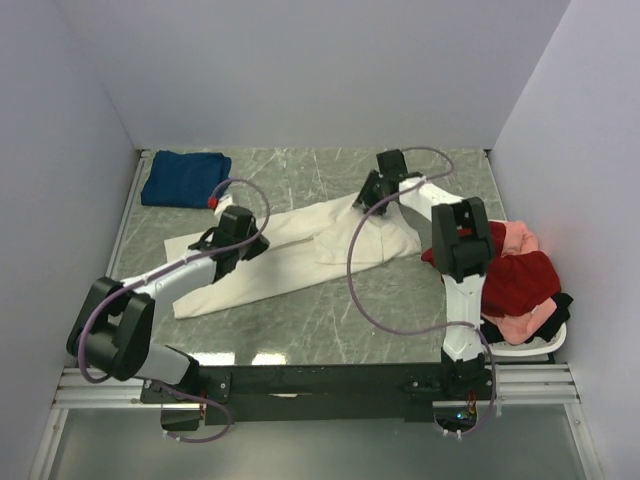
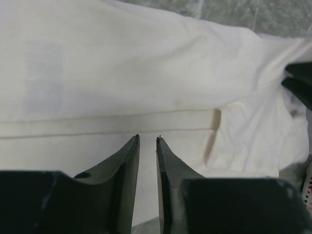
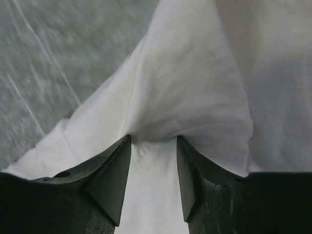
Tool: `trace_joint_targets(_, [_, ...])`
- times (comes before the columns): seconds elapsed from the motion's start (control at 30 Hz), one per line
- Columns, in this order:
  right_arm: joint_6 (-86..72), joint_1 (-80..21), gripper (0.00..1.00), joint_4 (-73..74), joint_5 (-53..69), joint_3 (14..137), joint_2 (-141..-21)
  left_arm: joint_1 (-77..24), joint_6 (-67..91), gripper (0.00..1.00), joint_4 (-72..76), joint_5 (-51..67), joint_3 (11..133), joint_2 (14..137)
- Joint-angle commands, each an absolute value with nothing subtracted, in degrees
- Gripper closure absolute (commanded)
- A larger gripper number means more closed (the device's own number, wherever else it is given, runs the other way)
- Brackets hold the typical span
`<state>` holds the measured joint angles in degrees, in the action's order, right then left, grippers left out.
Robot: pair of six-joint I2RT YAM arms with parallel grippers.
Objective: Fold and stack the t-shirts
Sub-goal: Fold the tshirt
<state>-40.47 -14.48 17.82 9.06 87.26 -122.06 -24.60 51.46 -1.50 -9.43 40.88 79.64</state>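
Observation:
A cream-white t-shirt (image 1: 290,255) lies stretched out in a long strip across the marble table. A dark blue t-shirt (image 1: 185,178) sits folded at the back left. My left gripper (image 1: 252,243) is low over the cream shirt's middle. In the left wrist view its tips (image 2: 147,139) stand a narrow gap apart, with flat cloth (image 2: 146,73) showing through and no fold pinched. My right gripper (image 1: 361,202) is at the shirt's far right end. Its jaws (image 3: 153,139) are partly open, pushed into the cloth (image 3: 185,83), which bunches over the tips.
A white basket (image 1: 530,347) at the right edge holds a heap of red (image 1: 520,278), pink (image 1: 518,240) and black (image 1: 556,305) shirts beside the right arm. White walls close in the table on three sides. A purple cable loops off each arm.

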Motion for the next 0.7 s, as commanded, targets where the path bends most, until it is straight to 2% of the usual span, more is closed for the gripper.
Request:
trace_joint_targets(0.0, [-36.48,-14.06,0.5,26.71,10.27,100.87,-128.75,-27.06,47.99,0.73,-5.69,-10.54,47.98,83.92])
trace_joint_targets(0.07, [-35.42,-14.06,0.5,29.35,10.55,105.98,-129.64,-28.65,46.5,0.72,-7.37,-11.42,49.92,85.25])
trace_joint_targets(0.23, [-33.58,-14.15,0.46,29.09,8.79,104.16,-122.8,-30.58,46.32,0.73,-8.79,-13.88,47.91,86.83])
trace_joint_targets(0.47, [-35.15,-15.02,0.46,21.72,7.56,84.84,-107.69,-32.08,46.5,0.77,-9.93,-17.75,45.62,89.12])
trace_joint_targets(0.67, [-37.18,-16.96,0.52,14.69,8.08,70.68,-103.71,-34.71,45.97,0.81,-10.99,-19.6,45.0,91.84])
